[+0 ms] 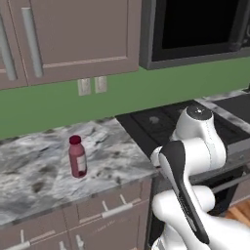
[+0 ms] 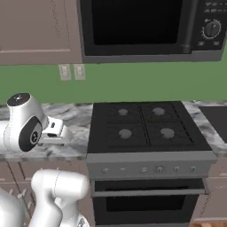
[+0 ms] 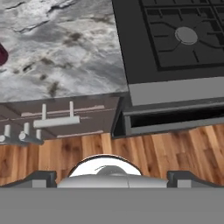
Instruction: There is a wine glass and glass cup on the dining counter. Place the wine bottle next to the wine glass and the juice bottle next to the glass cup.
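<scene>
Looking along your claw [image 3: 112,174], released with its tips spread wide over the wooden floor, you see the juice bottle [image 1: 77,156] upright on the marbled bench [image 1: 34,171] well ahead and left.

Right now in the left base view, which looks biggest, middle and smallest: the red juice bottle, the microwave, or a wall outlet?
1. microwave, biggest by far, though cut off by the frame.
2. juice bottle.
3. wall outlet, smallest, but it sits farther back, so this is unsure.
</scene>
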